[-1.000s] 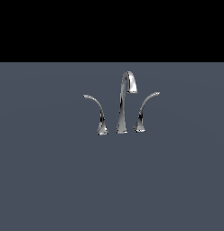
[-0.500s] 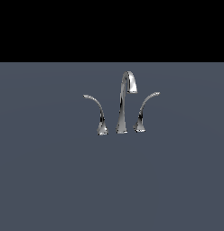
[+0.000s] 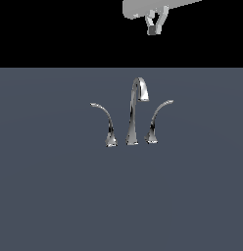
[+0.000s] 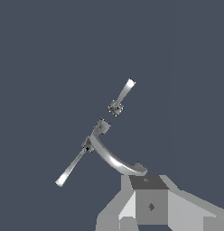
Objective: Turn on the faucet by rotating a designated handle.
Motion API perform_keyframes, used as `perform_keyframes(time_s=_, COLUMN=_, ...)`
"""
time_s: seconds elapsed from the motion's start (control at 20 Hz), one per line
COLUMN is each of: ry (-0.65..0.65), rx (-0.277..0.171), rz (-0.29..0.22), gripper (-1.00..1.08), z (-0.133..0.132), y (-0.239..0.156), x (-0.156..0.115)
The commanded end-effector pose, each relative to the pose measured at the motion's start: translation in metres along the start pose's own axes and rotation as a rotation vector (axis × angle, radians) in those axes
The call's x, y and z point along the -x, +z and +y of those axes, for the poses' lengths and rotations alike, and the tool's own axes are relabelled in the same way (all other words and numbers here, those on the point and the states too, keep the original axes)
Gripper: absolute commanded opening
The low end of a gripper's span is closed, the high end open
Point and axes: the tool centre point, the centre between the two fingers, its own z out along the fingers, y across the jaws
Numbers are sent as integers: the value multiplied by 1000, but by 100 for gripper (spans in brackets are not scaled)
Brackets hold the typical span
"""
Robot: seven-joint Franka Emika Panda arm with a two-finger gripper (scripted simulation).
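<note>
The chrome faucet stands mid-scene in the exterior view: a tall gooseneck spout between two shorter levers. The handle is on the exterior view's right of the spout, its tip sweeping up and rightward. The mirror-image lever arches leftward on the other side. My gripper hangs high above the spout, well clear of the faucet, with its fingers closed together and nothing between them. The wrist view looks down on the spout and both levers, with my gripper at the edge. I cannot tell there which lever is the handle.
The faucet stands on a flat grey-blue surface that fills the lower part of the exterior view. Behind it is plain black background. My arm's pale link enters from the exterior view's upper right.
My arm and gripper have come into the exterior view at the top; they were out of view in both earlier frames. The faucet and its levers have not moved.
</note>
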Motion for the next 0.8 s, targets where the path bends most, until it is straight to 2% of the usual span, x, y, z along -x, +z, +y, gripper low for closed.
perform_keyframes(time_s=0.0, ry=70, rx=3, rz=2, gripper=-100, z=-6, y=18, x=-18)
perform_keyframes(time_s=0.75, ry=462, rx=17, rz=10, gripper=-100, z=-23, y=143, x=-107)
